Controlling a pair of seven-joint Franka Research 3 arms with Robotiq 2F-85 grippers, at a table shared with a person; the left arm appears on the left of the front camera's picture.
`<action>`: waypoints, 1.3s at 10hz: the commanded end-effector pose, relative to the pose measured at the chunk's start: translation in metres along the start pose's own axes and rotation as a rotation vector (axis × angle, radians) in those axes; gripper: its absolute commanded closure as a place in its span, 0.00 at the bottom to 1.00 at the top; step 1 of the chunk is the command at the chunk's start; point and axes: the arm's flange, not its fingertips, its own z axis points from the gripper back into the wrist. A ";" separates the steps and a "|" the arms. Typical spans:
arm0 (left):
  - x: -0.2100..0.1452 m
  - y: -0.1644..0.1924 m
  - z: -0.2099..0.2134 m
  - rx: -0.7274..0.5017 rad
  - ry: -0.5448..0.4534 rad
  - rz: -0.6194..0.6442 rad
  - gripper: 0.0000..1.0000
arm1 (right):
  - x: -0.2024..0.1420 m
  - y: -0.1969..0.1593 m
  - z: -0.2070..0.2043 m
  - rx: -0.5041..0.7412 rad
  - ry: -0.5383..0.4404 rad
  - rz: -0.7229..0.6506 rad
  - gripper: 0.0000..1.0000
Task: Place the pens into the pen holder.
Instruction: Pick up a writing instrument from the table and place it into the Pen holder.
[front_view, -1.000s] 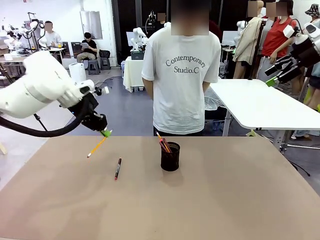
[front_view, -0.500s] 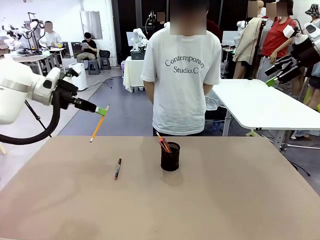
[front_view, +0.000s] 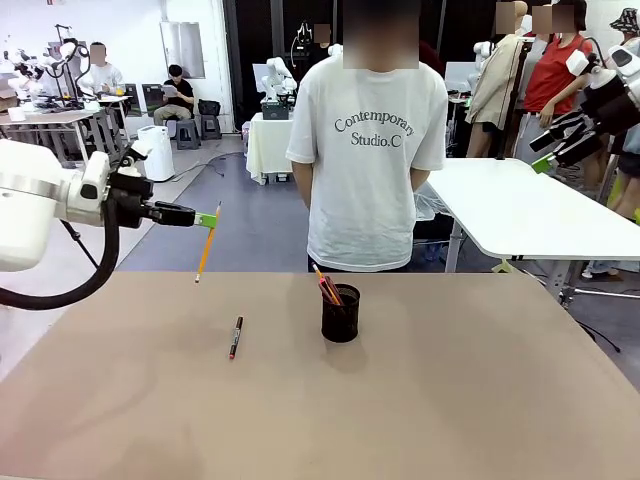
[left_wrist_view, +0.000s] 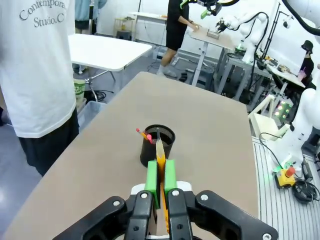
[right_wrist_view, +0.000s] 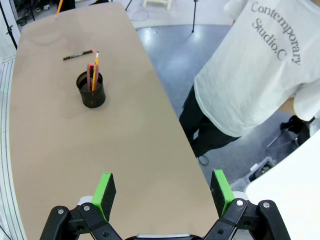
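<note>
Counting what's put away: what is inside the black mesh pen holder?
The pen holder holds a yellow-orange pencil and reddish pens, tops sticking out. Their lower parts are hidden inside; count unclear.

Matt brown table (front_view: 450, 400); black wire-mesh pen holder (front_view: 340, 318).

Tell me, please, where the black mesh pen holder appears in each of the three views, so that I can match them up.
Front view: the pen holder stands on the table, just right of centre.
Left wrist view: the pen holder is at centre, just beyond the tip of the held pencil.
Right wrist view: the pen holder is at upper left.
Shared landmark: the person's white T-shirt with its print.
</note>
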 end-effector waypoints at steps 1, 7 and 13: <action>0.007 0.000 0.004 -0.015 0.014 0.014 1.00 | 0.000 0.001 0.001 -0.007 0.015 0.012 0.00; 0.031 -0.007 -0.089 -0.238 -0.186 -0.149 1.00 | 0.000 0.001 0.001 -0.007 0.015 0.012 0.00; 0.028 0.005 -0.224 -0.313 -0.311 -0.345 1.00 | 0.000 0.001 0.001 -0.007 0.015 0.012 0.00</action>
